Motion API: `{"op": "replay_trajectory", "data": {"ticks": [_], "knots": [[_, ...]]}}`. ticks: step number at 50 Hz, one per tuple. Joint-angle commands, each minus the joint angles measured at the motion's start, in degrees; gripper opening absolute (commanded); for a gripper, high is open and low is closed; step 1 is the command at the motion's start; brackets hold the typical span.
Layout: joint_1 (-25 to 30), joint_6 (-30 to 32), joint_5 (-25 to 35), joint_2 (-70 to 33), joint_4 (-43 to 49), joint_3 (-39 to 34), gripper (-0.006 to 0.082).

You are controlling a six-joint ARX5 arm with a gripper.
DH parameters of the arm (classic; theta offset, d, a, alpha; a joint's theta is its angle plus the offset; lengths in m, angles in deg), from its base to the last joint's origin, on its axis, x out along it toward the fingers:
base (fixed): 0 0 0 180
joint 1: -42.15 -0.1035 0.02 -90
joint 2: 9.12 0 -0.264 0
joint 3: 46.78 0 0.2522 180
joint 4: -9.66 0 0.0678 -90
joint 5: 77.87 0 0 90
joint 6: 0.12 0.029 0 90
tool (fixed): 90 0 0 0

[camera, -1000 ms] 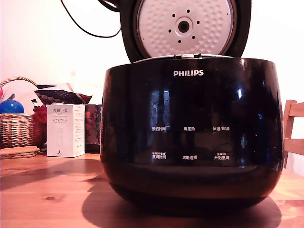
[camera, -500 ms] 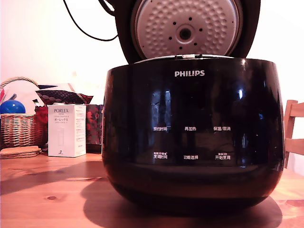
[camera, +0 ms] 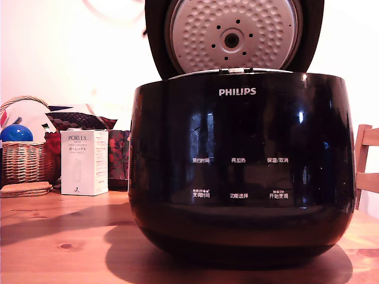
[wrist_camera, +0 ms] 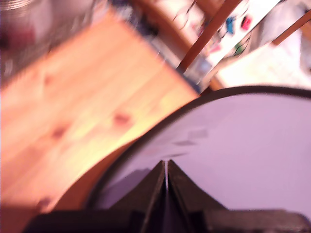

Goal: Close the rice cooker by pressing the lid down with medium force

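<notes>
The rice cooker (camera: 243, 165), a large glossy black pot with a white PHILIPS logo, fills the middle of the exterior view. Its lid (camera: 155, 41) stands open and nearly upright behind the rim, showing the dimpled silver disc (camera: 234, 35) with small holes. No gripper shows in the exterior view. In the wrist view my gripper (wrist_camera: 165, 165) is shut with nothing between its dark fingers. Its tips lie against or just above a pale, shiny curved surface with a black rim, which looks like the lid's outer face (wrist_camera: 243, 150).
The cooker stands on a wooden table (camera: 59, 236). At the exterior view's left are a white PORLEX box (camera: 84, 163), a wicker basket (camera: 23, 160) with a blue ball (camera: 16, 133), and flat coasters (camera: 23, 189). A wooden chair (camera: 367, 165) stands at the right.
The black cable above the lid at the upper left is now a faint blur higher up. The lid has tipped a little forward, and the cooker has shifted slightly to the right.
</notes>
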Motion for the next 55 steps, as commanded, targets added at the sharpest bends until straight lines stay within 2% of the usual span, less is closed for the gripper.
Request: {"op": "replay_trajectory", "data": {"ticks": [1,13,37,51,55], "knots": [[0.50,0.48,-0.31,0.46,-0.70,-0.52,-0.0024],[1.27,-0.85,-0.83,4.31,-5.33,-6.16,-0.0024],[3.45,-5.38,-3.39,15.04,-19.80,-28.35,-0.0024],[4.87,-5.79,-4.63,15.39,-24.44,-32.26,-0.0024],[5.75,-5.79,-6.91,15.52,-25.42,-32.35,-0.0024]]}}
